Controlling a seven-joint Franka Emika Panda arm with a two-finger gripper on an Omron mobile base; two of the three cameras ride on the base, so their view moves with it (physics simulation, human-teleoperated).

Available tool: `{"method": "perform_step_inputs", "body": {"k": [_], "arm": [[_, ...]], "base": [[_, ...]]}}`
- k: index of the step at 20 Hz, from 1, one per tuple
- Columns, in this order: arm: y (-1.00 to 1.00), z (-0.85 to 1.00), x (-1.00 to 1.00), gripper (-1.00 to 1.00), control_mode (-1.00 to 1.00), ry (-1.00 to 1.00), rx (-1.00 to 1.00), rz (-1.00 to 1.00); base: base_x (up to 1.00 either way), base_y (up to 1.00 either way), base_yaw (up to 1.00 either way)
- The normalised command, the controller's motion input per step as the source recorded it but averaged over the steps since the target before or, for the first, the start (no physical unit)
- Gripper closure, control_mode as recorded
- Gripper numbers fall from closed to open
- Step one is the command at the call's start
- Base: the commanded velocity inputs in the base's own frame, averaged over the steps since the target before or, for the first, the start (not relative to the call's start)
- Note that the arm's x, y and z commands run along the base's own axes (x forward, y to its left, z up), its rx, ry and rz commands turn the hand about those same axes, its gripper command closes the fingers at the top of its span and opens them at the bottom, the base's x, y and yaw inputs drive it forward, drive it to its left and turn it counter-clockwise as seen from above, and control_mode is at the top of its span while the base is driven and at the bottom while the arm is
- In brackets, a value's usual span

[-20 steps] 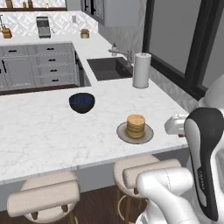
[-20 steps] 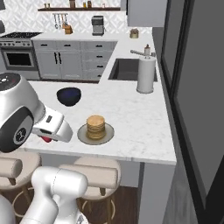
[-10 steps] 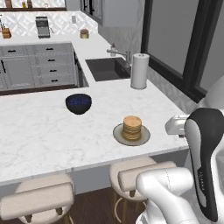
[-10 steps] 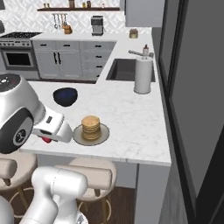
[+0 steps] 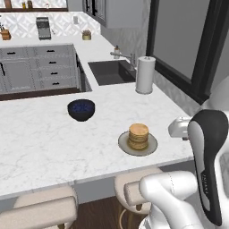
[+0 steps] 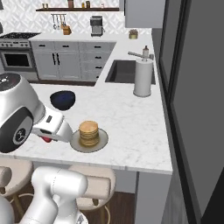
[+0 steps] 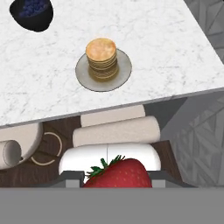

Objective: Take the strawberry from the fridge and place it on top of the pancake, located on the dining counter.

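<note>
While the claw point(image 7: 117, 177) stayed clamped on the strawberry point(image 7: 118, 173), the red berry with its green leaves sat between the two dark finger tips at the bottom of the hand view, held in the air off the near edge of the tabletop point(image 7: 144, 52). In the right base view a bit of red showed under the white hand point(image 6: 51, 129), just left of the plate. Beneath the hand, beige padded stools point(image 7: 114, 129) stood tucked against the grey base over a dark wood floor point(image 5: 98, 214).

Close to the near edge of the white marble tabletop lay a grey plate point(image 5: 152, 143) carrying a stack of pancakes point(image 5: 138, 136), its top bare. Farther in and to the left sat a dark blue bowl point(image 5: 81, 109) that, seen from the hand, held blueberries point(image 7: 33, 6).

Beyond these, an upright paper towel roll point(image 5: 145, 74) stood by the dark sink point(image 5: 111, 72) with its tap point(image 6: 139, 54). At the back ran light grey cabinets point(image 6: 70, 65) with black handles, an oven point(image 6: 16, 59), a coffee machine point(image 6: 96, 25) and a shelf point(image 6: 74, 8) on the patterned wall.
</note>
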Motion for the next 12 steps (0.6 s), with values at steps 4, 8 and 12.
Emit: {"method": "perform_step_inputs", "body": {"k": [4, 8, 12], "arm": [[0.00, 0.00, 0.31, 1.00, -1.00, 0.05, 0.00, 0.03], [0.03, 0.00, 0.98, 1.00, -1.00, 0.02, 0.00, 0.17], [0.19, -0.07, 1.00, 1.00, -1.00, 0.00, 0.00, 0.16]], "base": [[0.21, 0.00, 0.01], [0.00, 0.00, 0.00], [0.00, 0.00, 0.00]]}}
